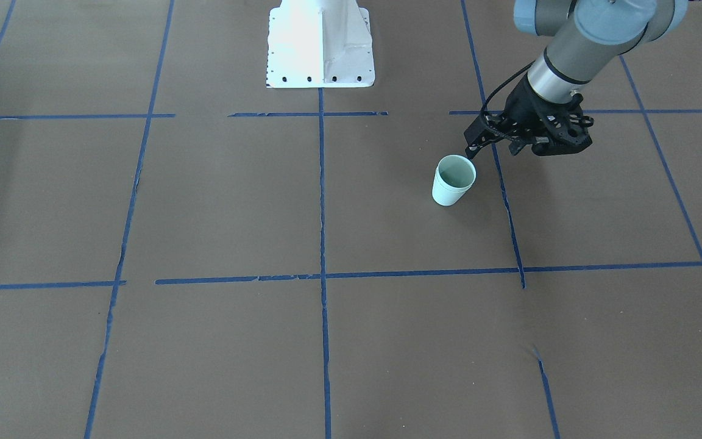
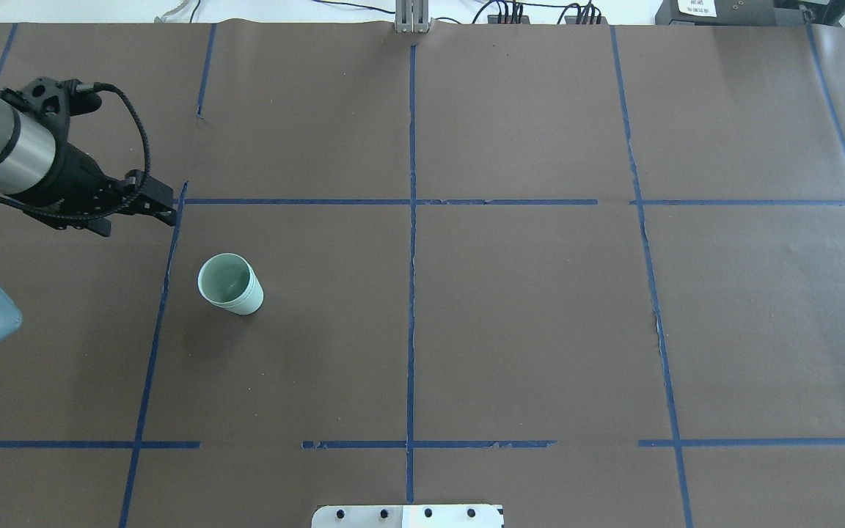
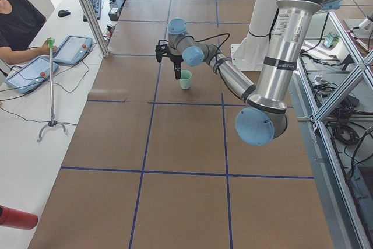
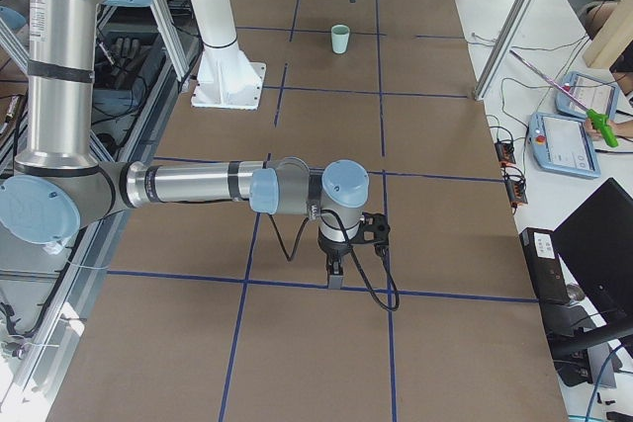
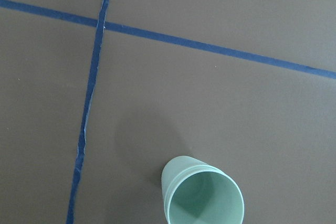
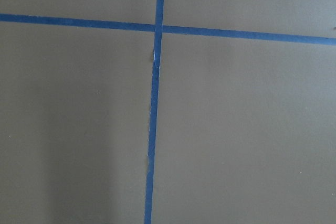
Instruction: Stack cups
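Observation:
The two pale mint-green cups (image 1: 453,180) stand upright as one nested stack on the brown table. They also show in the overhead view (image 2: 230,284). The left wrist view (image 5: 202,195) shows a double rim, one cup inside the other. My left gripper (image 1: 471,149) hangs empty above the table, a little beyond the stack and apart from it (image 2: 172,209). Its fingers are wide apart. My right gripper (image 4: 334,279) shows only in the right exterior view, well above the table far from the cups. I cannot tell whether it is open or shut.
The white robot base (image 1: 320,42) stands at the table's middle edge. Blue tape lines (image 2: 411,220) divide the brown surface into squares. An operator (image 3: 20,21) with tablets sits beside the table. A red bottle (image 3: 16,218) lies at that side.

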Robot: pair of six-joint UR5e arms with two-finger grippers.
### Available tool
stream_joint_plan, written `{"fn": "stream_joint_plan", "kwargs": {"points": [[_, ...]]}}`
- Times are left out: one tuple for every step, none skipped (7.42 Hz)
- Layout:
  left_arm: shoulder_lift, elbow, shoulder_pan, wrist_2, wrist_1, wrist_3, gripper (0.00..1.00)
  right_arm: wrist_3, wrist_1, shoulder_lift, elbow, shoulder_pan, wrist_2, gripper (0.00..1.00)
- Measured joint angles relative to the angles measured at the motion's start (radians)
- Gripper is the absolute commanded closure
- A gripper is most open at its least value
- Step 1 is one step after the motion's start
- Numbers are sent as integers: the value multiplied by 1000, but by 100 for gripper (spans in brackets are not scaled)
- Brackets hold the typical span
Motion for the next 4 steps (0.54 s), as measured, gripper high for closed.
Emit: {"fn": "stream_joint_plan", "kwargs": {"points": [[35,2,-66,-1,1,126,0,0,0,0,0,0,0,0],[74,11,-151,-6,9,272,0,0,0,0,0,0,0,0],[105,43,-237,-19,25,429,0,0,0,0,0,0,0,0],[126,102,-323,-34,38,588,0,0,0,0,0,0,0,0]]}}
